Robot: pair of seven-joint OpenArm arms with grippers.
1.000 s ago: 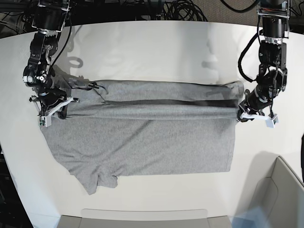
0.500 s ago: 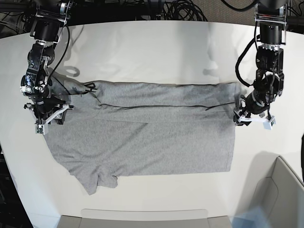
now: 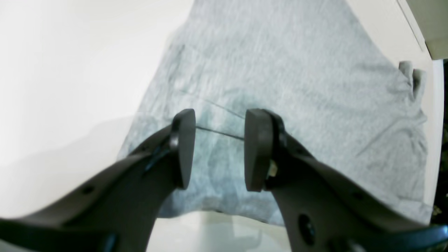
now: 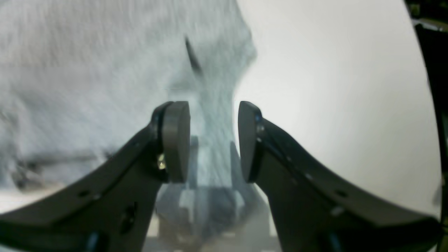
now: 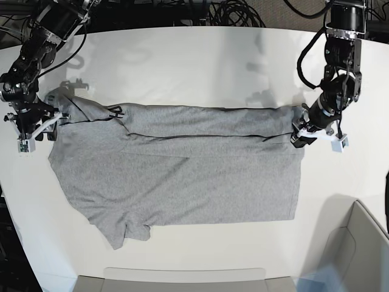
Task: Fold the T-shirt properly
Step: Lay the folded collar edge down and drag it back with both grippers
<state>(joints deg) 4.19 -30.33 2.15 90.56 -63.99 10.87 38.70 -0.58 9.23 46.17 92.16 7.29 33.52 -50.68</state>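
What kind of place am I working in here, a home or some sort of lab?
Most likely a robotics lab or test bench, not a home. A bare white table holds only the grey T-shirt, two black arms are mounted at its far edge, and loose cable bundles lie behind it.

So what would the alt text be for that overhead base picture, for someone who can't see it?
A grey T-shirt lies flat on a white table, its far long edge folded over toward the middle. Two black robot arms flank it, the right gripper beside the sleeve end and the left gripper at the hem end, both open and holding nothing.
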